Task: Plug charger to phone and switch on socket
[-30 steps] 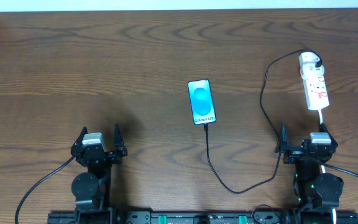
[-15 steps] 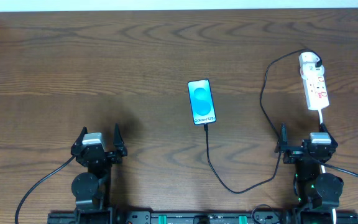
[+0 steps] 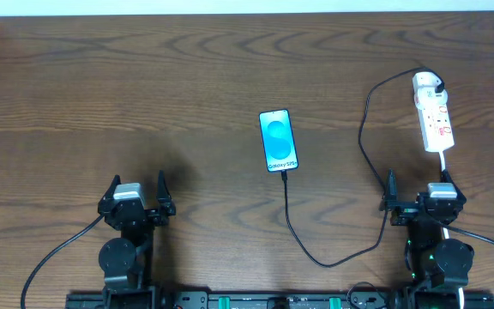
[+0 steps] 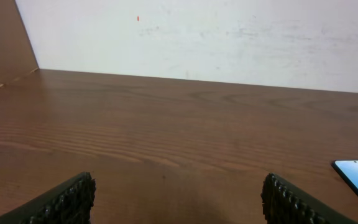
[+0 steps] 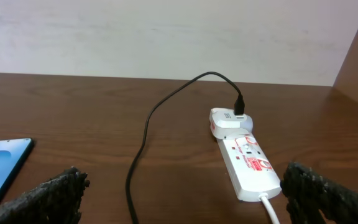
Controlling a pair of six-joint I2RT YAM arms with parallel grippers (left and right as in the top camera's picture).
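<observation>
Left gripper [image 3: 137,184]: near left of the wooden table [image 3: 144,86]; fingers spread wide apart; nothing between them, nothing touched.

Right gripper [image 3: 418,184]: near right of the table; fingers fully apart; empty, gripping no item; thin black cable passing just beside its left finger.

Phone [image 3: 279,141]: flat at table centre, screen up, bright blue with "Galaxy S25" text; well apart from both grippers.

Charger [image 3: 361,142]: thin black cable; small tip meeting the phone's near short edge, seating too small to confirm; loops toward the near edge, then climbs the right side to a white plug [image 3: 427,83].

Socket [image 3: 436,120]: white power strip with red markings, far right, beyond the right gripper; white plug seated at its far end; own white cord [image 3: 445,163] leading back toward the right arm; switch position not discernible.
</observation>
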